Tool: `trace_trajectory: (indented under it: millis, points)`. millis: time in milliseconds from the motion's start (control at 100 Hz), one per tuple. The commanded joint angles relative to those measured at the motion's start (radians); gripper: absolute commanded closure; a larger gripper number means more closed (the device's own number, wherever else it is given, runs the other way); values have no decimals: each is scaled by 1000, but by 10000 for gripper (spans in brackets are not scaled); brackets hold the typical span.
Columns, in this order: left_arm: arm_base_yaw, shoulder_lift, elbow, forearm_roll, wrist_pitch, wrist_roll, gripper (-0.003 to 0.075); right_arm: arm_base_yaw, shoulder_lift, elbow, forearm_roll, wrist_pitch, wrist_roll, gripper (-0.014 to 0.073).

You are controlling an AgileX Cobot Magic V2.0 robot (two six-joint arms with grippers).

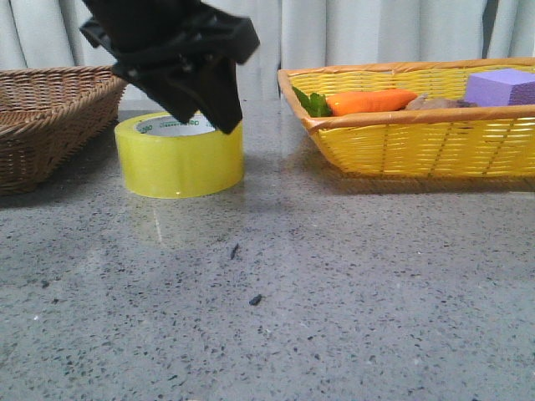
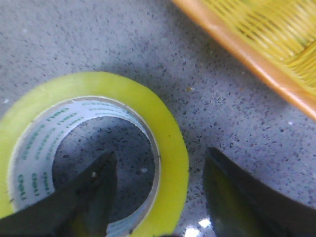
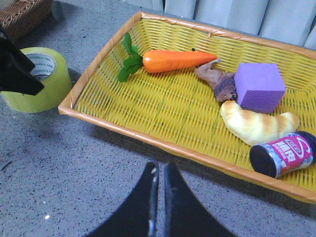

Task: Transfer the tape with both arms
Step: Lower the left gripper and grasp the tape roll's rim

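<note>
The yellow tape roll (image 1: 180, 157) lies flat on the grey table, left of centre, its white core with green lettering facing up. My left gripper (image 1: 203, 104) hangs just above its right side, open. In the left wrist view the tape (image 2: 170, 143) has one finger (image 2: 94, 192) over its hole and the other finger (image 2: 232, 192) outside the wall, both apart from it. My right gripper (image 3: 159, 170) is shut and empty, over bare table in front of the yellow basket. The tape also shows in the right wrist view (image 3: 47, 81).
A yellow wicker basket (image 1: 418, 142) at the right holds a carrot (image 1: 368, 101), a purple block (image 1: 501, 86), a croissant (image 3: 256, 123) and a can (image 3: 284, 153). A brown wicker basket (image 1: 50, 117) stands at the left, close to the tape.
</note>
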Motion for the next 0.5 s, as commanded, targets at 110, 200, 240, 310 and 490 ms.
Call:
trace_trajectory:
  millis: [110, 200, 240, 310, 490]
  points:
    - [-7, 15, -57, -4, -41, 3, 352, -5, 0, -22, -45, -52, 2, 657]
    - [-7, 30, -57, -4, -35, 3, 353, -5, 0, -22, -45, -52, 2, 657]
    - [-7, 34, -57, -4, -31, 3, 353, -5, 0, -22, -45, -52, 2, 657]
    - [-7, 41, -57, -4, -26, 3, 353, -5, 0, -22, -45, -52, 2, 657]
    - [-7, 41, -57, -4, -19, 3, 405, -5, 0, -22, -45, -52, 2, 657]
